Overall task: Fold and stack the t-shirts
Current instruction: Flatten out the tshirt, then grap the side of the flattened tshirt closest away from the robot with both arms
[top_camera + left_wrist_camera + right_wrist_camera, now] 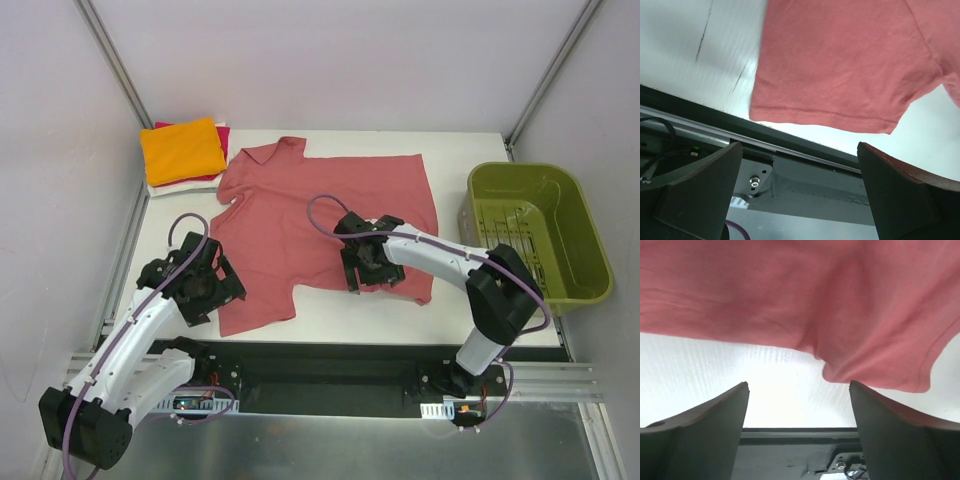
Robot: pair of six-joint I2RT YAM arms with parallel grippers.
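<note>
A large salmon-red t-shirt (320, 215) lies spread flat on the white table (455, 150), collar toward the left. At the back left is a stack of folded shirts: orange (182, 150) on top, magenta (222, 135) under it, white (160, 187) at the bottom. My left gripper (207, 290) is open and empty beside the shirt's near-left corner (850, 65). My right gripper (365, 268) is open and empty over the shirt's near side (800, 290), where a small fold (865, 365) bulges out between the fingers' line.
An olive-green plastic basket (522, 168) stands at the right of the table. The black front rail (805, 150) runs just past the table's near edge, and it also shows in the right wrist view (800, 432). Walls close in at the left, right and back.
</note>
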